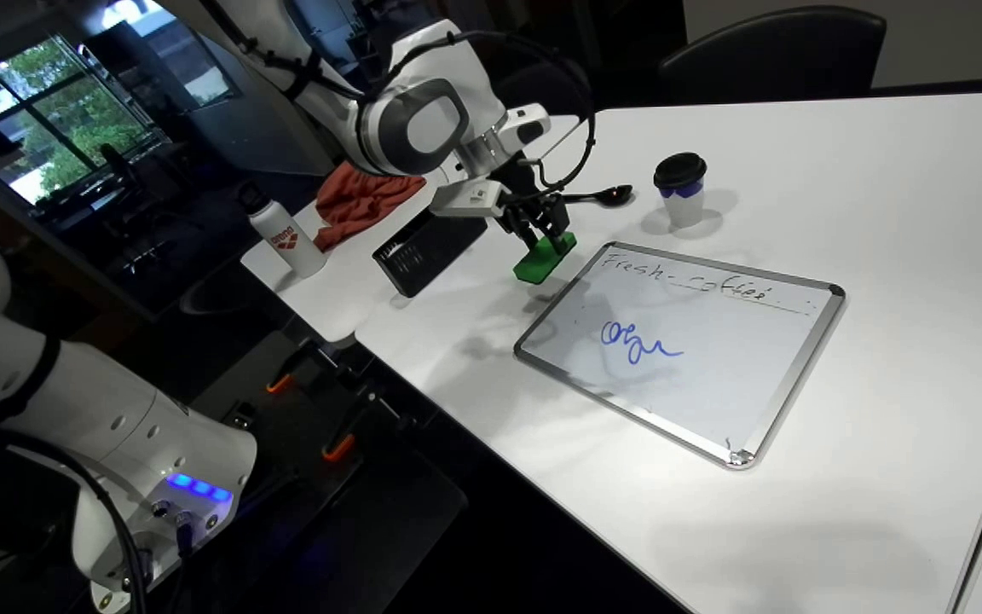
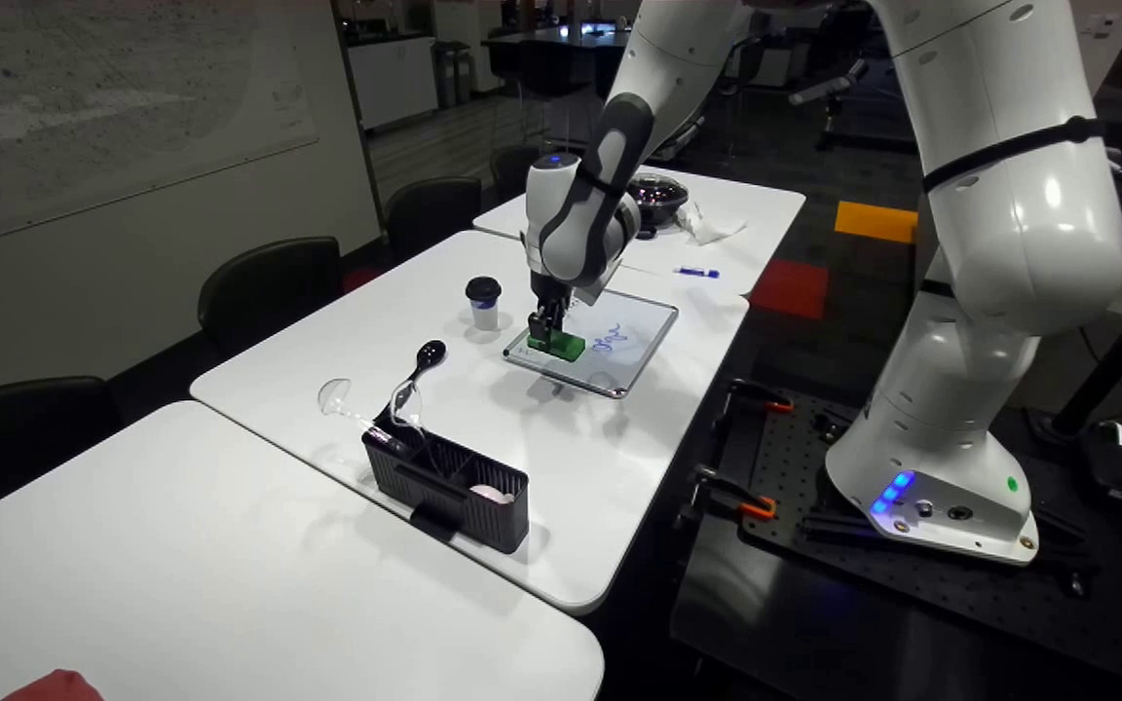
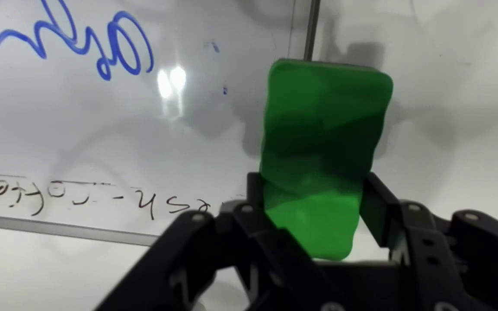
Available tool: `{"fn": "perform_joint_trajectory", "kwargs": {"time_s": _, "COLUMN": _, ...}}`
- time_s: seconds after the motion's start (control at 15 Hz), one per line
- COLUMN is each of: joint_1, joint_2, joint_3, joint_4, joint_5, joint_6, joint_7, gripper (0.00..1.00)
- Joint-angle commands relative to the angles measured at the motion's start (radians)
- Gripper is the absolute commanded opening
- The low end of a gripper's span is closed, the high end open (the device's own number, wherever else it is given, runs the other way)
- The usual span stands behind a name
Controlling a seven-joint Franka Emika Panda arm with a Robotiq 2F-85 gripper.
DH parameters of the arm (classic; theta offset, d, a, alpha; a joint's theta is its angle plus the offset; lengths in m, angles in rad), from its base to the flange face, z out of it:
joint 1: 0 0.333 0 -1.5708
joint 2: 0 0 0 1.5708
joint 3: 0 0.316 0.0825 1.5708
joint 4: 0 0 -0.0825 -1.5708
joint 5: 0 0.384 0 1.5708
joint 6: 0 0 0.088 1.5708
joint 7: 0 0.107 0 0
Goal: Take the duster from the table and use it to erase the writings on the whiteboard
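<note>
The gripper point(image 3: 314, 196) is clamped on both sides of the green duster point(image 3: 324, 108), clearest in the wrist view. There the duster overlaps the edge of the whiteboard point(image 3: 145, 142), and the gripper hides the start of the dark lettering point(image 3: 119, 198). In an exterior view that line shows whole along the whiteboard's far side, the blue writing point(image 1: 634, 341) nearer, the duster by the left edge, and a white bottle point(image 1: 288, 239) farther left. Only in an exterior view does a blue marker point(image 2: 696, 273) lie beyond the whiteboard, with a dark bowl point(image 2: 658, 198) farther off. Both exterior views show a lidded cup point(image 1: 681, 192).
</note>
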Motion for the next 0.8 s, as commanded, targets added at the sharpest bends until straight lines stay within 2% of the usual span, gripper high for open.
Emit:
{"fn": "perform_joint_trajectory", "kwargs": {"time_s": 0.0, "joint_1": -0.131, "joint_2": -0.017, "joint_3": 0.066, "joint_4": -0.078, "joint_5": 0.036, "joint_6": 0.124, "joint_7": -0.095, "gripper": 0.32}}
{"fn": "perform_joint_trajectory", "kwargs": {"time_s": 0.2, "joint_1": -0.26, "joint_2": 0.016, "joint_3": 0.141, "joint_4": -0.088, "joint_5": 0.049, "joint_6": 0.171, "joint_7": -0.165, "gripper": 0.32}}
{"fn": "perform_joint_trajectory", "kwargs": {"time_s": 0.4, "joint_1": -0.345, "joint_2": 0.034, "joint_3": 0.181, "joint_4": -0.083, "joint_5": 0.053, "joint_6": 0.15, "joint_7": -0.193, "gripper": 0.32}}
{"fn": "perform_joint_trajectory", "kwargs": {"time_s": 0.47, "joint_1": -0.298, "joint_2": 0.033, "joint_3": 0.147, "joint_4": -0.072, "joint_5": 0.04, "joint_6": 0.135, "joint_7": -0.166, "gripper": 0.57}}
{"fn": "perform_joint_trajectory", "kwargs": {"time_s": 0.73, "joint_1": -0.333, "joint_2": 0.042, "joint_3": 0.159, "joint_4": -0.072, "joint_5": 0.041, "joint_6": 0.135, "joint_7": -0.18, "gripper": 0.57}}
